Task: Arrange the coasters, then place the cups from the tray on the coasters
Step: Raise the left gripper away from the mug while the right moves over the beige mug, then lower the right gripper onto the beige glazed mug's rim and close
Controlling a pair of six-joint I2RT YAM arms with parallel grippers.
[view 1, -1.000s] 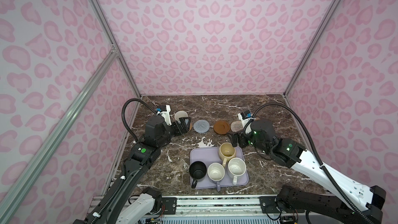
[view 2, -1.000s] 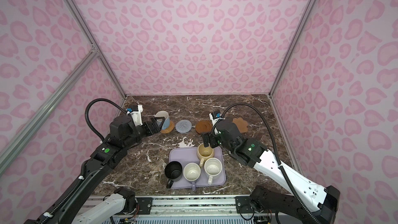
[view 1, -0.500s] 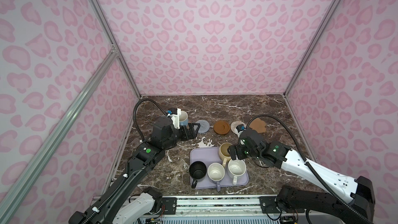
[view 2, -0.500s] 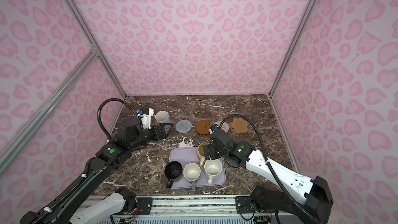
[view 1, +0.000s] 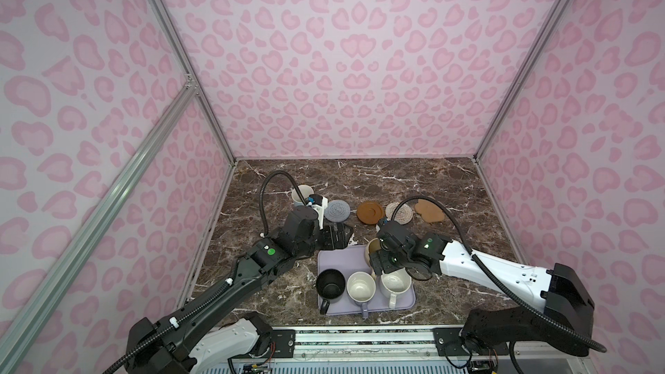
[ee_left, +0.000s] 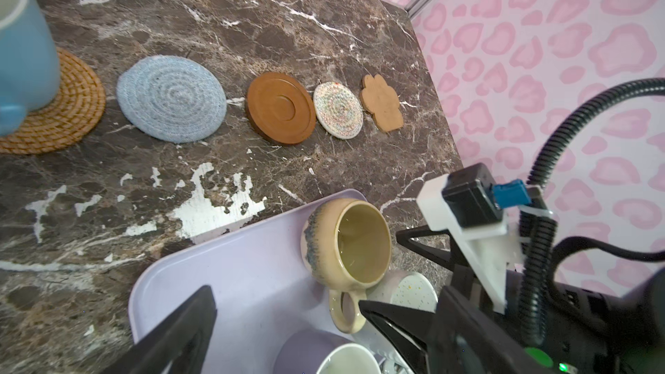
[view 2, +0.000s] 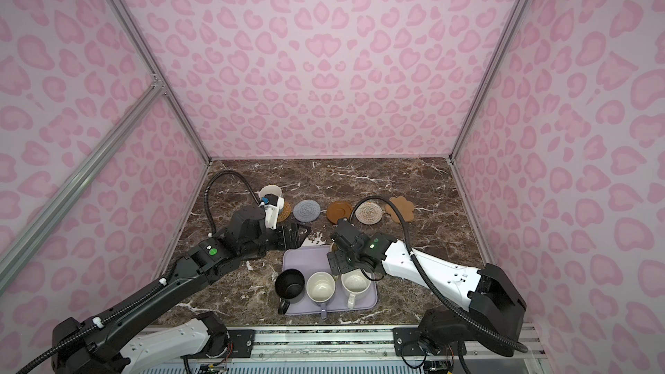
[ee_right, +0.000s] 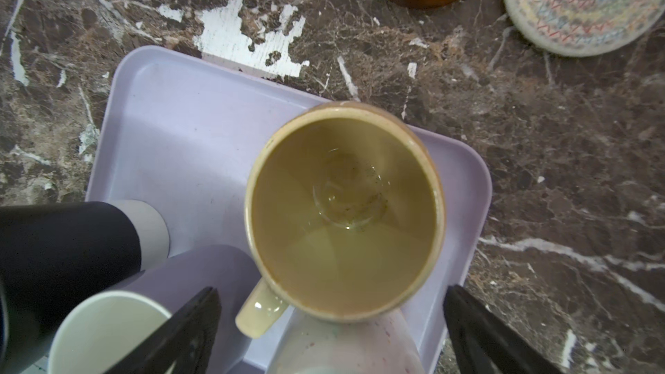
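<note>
Blue mug [view 1: 300,194] now stands on the orange coaster [ee_left: 72,113] at the left end of the row in both top views. My left gripper [view 1: 334,241] has let go and backed off to the tray's upper edge, jaws wide and empty, so I count one cup of five placed. Right gripper [ee_right: 331,291] has swung in over the yellow mug [ee_right: 342,210], fingers spread wide, holding nothing. The tray [view 1: 338,257], lower centre, holds that mug plus the black mug [view 1: 330,282], lavender mug [view 1: 361,286] and speckled mug [view 1: 395,280], and the remaining coasters [view 2: 338,210] sit bare.
</note>
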